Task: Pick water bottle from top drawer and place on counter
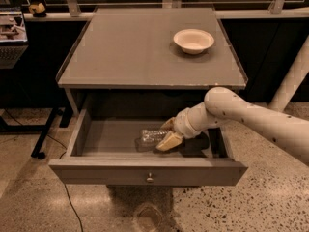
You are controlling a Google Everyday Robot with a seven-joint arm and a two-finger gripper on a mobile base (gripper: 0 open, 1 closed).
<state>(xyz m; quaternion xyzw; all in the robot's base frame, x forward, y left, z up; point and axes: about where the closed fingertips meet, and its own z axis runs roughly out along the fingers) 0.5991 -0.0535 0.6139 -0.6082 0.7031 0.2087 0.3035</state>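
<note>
The water bottle, small, clear and crinkled, is held on its side just above the floor of the open top drawer, near the middle. My gripper reaches down into the drawer from the right. Its tan fingers sit on either side of the bottle's right end, closed against it. The bottle has just been lifted off the drawer floor. The counter is the flat grey cabinet top above the drawer. My white arm crosses in front of the drawer's right side and hides that corner.
A white bowl stands on the counter at the back right. The drawer front has a small metal knob. A dark stand with a laptop is at the left. A white pole is at the right.
</note>
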